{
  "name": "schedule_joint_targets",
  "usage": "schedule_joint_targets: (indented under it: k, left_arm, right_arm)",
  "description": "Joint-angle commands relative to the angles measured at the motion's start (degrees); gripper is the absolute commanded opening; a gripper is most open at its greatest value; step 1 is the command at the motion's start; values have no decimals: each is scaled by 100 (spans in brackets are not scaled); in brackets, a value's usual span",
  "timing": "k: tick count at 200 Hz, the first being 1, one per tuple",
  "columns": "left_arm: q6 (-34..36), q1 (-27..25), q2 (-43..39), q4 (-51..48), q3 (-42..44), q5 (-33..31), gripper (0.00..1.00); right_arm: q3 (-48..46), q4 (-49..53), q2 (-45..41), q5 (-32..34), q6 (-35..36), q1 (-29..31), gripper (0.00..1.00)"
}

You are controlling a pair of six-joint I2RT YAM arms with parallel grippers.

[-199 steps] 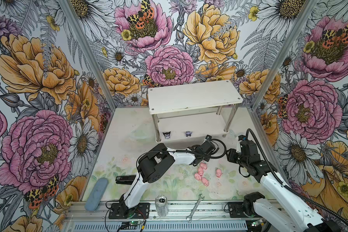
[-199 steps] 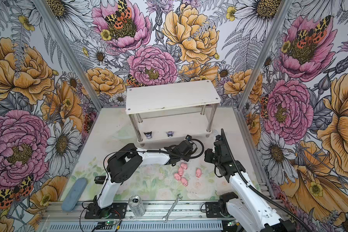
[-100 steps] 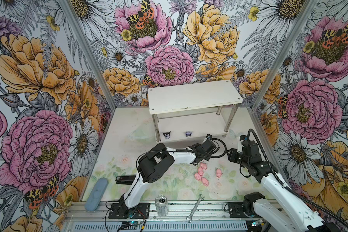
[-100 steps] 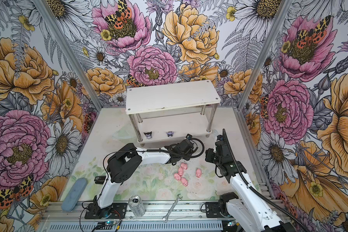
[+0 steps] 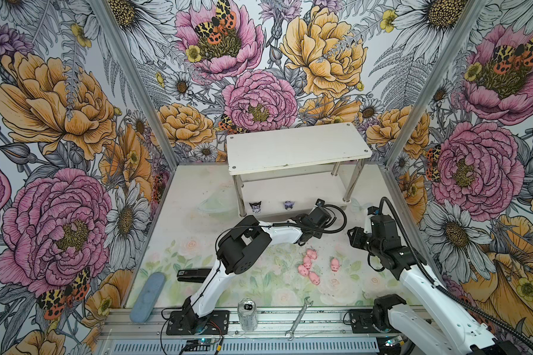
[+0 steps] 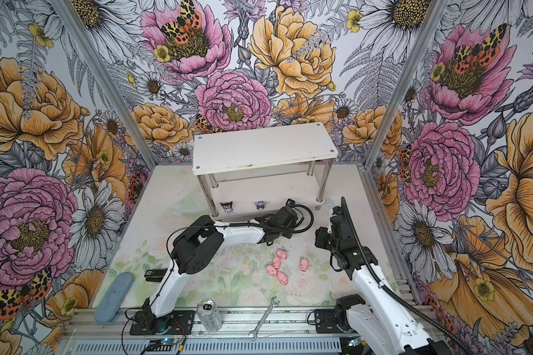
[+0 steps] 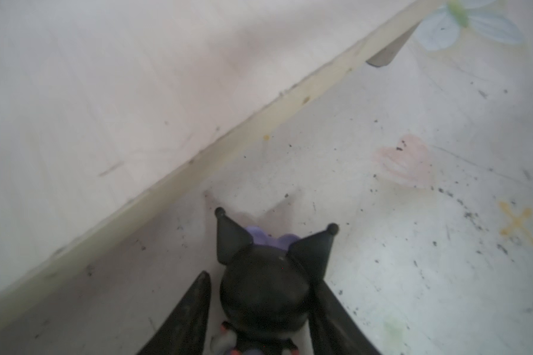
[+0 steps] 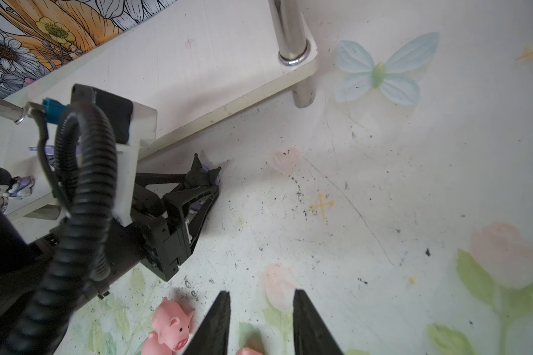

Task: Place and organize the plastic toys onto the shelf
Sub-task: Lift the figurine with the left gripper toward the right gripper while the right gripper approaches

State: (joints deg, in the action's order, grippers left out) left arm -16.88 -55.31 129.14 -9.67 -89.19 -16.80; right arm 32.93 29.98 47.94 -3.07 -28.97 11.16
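The white two-tier shelf (image 5: 296, 147) stands at the back. Two black-purple figurines (image 5: 255, 206) (image 5: 287, 205) stand on its lower tier. In front of that tier's edge my left gripper (image 7: 262, 276) is closing on a third black figurine (image 7: 268, 276) with pointed ears, which stands low on the mat (image 8: 202, 178). The wrist hides this in both top views. Several pink pigs (image 5: 308, 264) lie in a cluster mid-table, one apart (image 5: 335, 264). My right gripper (image 8: 262, 293) hovers open and empty above them.
A clear can (image 5: 247, 313) and a silver wrench (image 5: 299, 316) lie at the front rail. A blue-grey oblong pad (image 5: 146, 296) and a small black device (image 5: 194, 274) sit at the front left. Floral walls close in three sides.
The right arm's wrist has barely moved. The left arm stays at the shelf's front edge.
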Motion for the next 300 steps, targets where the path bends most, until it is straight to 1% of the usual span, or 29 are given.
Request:
schedule_joint_targets:
  k: [1, 26, 38, 48, 65, 68, 80, 111, 117, 129, 149, 164, 176, 186, 211, 233, 249, 265, 283, 300]
  left_arm:
    - [-79, -32, 13, -8, -68, 229, 37]
    - [-95, -111, -266, -18, 153, 272, 27]
    - [-113, -159, -476, -24, 325, 316, 24]
    - [-150, -210, -679, -5, 483, 374, 22]
    - [-160, -328, -1128, 85, 803, 440, 20]
    - [-151, -341, -1215, 108, 866, 610, 19]
    - [-169, -375, -1565, 301, 1164, 921, 19]
    - [-319, -251, -2421, 1290, 2072, 2234, 20]
    - [-324, -226, -2691, 1403, 2201, 2435, 20]
    - [-286, -200, -2922, 1548, 2380, 2798, 21]
    - [-148, -198, -3269, 1602, 2607, 3143, 22]
    - [-32, -195, -3495, 1639, 2787, 3346, 26]
    - [66, -195, -3655, 1677, 2909, 3523, 26]
    - [130, -182, -3778, 1696, 3002, 3710, 26]
    - [135, -88, -4078, 1805, 3217, 4256, 23]
    - [-221, 174, -4318, 2231, 3491, 4830, 22]
    - [-434, 328, -4450, 2461, 3592, 5099, 19]
    - [-498, 398, -4586, 2548, 3634, 5308, 18]
    - [-640, 471, -4718, 2729, 3671, 5594, 17]
    - [-845, 549, -4814, 2980, 3752, 5793, 17]
  right_arm:
    - [117, -53, 31, -9, 87, -35, 36]
    - [99, -53, -1, -69, 75, -44, 37]
    - [93, -45, -28, -120, 92, -45, 37]
    - [95, -28, -62, -167, 166, -52, 40]
    - [126, 80, -189, -72, 240, -66, 42]
    - [140, 101, -217, -71, 262, -69, 42]
    - [186, 152, -350, -162, 314, -100, 42]
    - [408, 147, -648, -926, 383, -133, 45]
    - [447, 144, -679, -1037, 363, -136, 45]
    - [494, 132, -771, -1287, 373, -132, 47]
    - [547, 124, -887, -1688, 311, -139, 49]
    - [581, 30, -896, -2226, 123, -132, 53]
    - [577, -110, -875, -2707, -76, -125, 57]
    - [554, -198, -905, -2971, -155, -116, 61]
    - [416, -417, -1303, -3293, -218, -98, 66]
    - [206, -768, -1755, -3777, -347, -96, 71]
    - [50, -928, -2021, -3916, -462, -88, 79]
    - [-79, -1073, -2171, -3937, -613, -83, 85]
    - [-160, -1353, -2188, -4116, -789, -62, 85]
    - [-219, -1635, -2095, -4257, -961, 14, 81]
